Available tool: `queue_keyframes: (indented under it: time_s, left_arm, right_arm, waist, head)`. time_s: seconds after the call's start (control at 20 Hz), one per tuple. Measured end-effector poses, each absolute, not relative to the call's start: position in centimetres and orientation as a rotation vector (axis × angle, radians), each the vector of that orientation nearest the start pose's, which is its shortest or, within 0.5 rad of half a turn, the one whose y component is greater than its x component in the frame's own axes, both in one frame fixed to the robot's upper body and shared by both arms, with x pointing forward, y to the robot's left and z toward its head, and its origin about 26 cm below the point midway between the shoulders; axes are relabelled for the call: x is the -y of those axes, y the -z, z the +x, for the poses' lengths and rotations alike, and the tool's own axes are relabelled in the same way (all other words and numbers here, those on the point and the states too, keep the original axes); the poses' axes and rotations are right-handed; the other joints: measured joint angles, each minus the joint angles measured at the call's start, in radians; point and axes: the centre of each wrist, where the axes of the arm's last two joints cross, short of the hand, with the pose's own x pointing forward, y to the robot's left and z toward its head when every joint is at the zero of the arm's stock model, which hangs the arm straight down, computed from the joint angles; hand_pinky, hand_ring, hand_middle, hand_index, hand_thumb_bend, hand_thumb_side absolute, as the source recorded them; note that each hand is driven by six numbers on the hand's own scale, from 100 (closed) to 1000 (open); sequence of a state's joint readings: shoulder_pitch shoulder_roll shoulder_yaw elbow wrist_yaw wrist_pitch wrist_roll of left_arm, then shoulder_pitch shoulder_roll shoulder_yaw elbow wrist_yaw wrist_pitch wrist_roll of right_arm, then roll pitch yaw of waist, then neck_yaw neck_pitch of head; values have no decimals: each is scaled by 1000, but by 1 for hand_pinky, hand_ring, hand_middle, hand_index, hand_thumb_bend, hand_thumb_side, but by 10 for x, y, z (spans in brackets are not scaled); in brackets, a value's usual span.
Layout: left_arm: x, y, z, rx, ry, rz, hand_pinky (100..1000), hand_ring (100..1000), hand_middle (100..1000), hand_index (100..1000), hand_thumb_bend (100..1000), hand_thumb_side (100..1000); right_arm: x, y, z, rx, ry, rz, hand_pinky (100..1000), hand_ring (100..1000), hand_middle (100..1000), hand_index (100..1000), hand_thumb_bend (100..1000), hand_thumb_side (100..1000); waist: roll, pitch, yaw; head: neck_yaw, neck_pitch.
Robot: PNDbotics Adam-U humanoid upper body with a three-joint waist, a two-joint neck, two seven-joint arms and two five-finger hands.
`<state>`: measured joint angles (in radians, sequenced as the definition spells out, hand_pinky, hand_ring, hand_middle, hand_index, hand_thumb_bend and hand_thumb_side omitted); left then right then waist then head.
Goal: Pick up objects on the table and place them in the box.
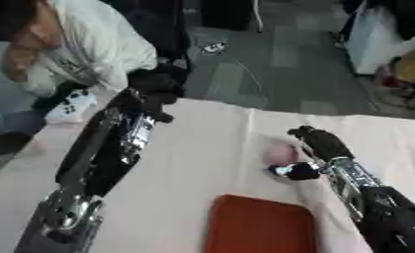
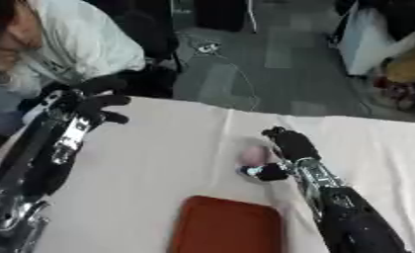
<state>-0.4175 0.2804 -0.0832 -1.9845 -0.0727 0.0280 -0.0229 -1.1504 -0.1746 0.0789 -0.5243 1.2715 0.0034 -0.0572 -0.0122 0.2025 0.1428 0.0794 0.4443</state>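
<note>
A small pink object (image 1: pixel 282 153) lies on the cream tablecloth near the table's middle. My right hand (image 1: pixel 321 144) is right beside it, on its right. The fingers point away along the object's side and the thumb (image 1: pixel 296 171) juts left just under it, so the object sits in the gap between them. The hand looks open around it, not closed. A red box (image 1: pixel 259 225) lies flat at the near edge, just below the pink object. My left hand (image 2: pixel 90 104) hovers at the table's far left edge, fingers relaxed, holding nothing.
The cream cloth (image 1: pixel 202 148) covers the whole table. A person in white (image 1: pixel 90 44) crouches beyond the far left corner. Grey floor with a cable lies behind the far edge, and bags stand at the upper right.
</note>
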Motion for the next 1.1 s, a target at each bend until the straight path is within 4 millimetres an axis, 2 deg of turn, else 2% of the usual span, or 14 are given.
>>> queue_keyframes:
  time_s: [0.15,0.35,0.5,0.6,0.75,1.1]
  left_arm:
    - [-219,-223,310,2338,494,97,686,760,835,911,100,774]
    - [-218,-223,310,2339,495,92,686,760,835,911,100,774]
    - [-217,-225,310,2346,496,89,685,760,835,911,100,771]
    - [-217,-225,310,2347,497,89,685,760,835,911,100,770]
    - [-217,-225,310,2347,497,89,685,760,835,911,100,768]
    - [-217,-225,310,2349,499,88,685,759,835,912,100,762]
  right_arm:
    - [179,-155,513,1433,-1327,-1206,551,620,722,910,661,650]
    - [181,-156,513,1451,-1311,-1207,434,583,714,901,659,640]
    - [181,-156,513,1462,-1307,-1203,202,498,662,870,639,614]
    - [181,-156,513,1471,-1304,-1199,100,430,592,817,611,590]
    - [181,-156,513,1493,-1287,-1195,100,320,497,717,546,553]
    - [182,-155,513,1527,-1244,-1194,100,164,316,562,463,469]
  waist:
    - [-3,6,8]
    - [-5,12,12]
    - [-6,12,12]
    - [-6,12,12]
    - [-6,12,12]
    - [-6,12,12]
  head:
    - [0,-9]
    - [0,-16]
    - [0,-17]
    - [0,-17]
    - [0,-17]
    - [0,-17]
